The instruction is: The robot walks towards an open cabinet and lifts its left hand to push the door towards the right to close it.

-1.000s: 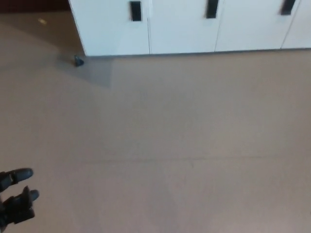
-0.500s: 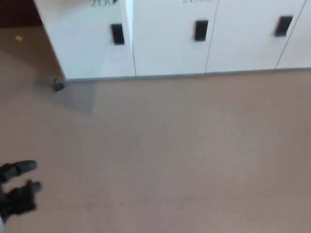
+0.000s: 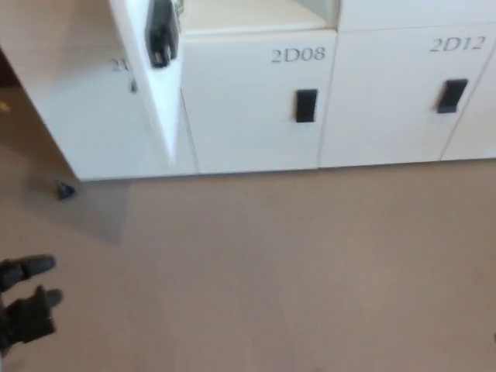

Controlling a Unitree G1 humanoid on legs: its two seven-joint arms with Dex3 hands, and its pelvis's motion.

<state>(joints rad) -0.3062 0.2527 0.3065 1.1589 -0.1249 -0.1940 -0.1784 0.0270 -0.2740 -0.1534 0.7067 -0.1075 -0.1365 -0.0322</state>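
Observation:
A row of white cabinets point(image 3: 256, 108) runs along the top of the head view, with doors marked 2D08 and 2D12. One upper door point(image 3: 151, 70) stands open, swung out toward me, edge-on, with a black handle point(image 3: 161, 35) on its lower part. Behind it the open compartment point(image 3: 248, 14) shows a pale shelf. My left hand point(image 3: 27, 306) hangs low at the bottom left, far from the door, its black fingers apart and holding nothing. My right hand barely shows at the bottom right edge.
Tan floor point(image 3: 294, 263) lies between me and the cabinets. A small dark object point(image 3: 65, 190) sits on the floor by the cabinet's left corner. Black handles point(image 3: 306, 105) mark the shut lower doors.
The whole picture has shifted: the camera has tilted up and the cabinets look closer, bringing the open door and the door labels into view. My left hand stays low at the left.

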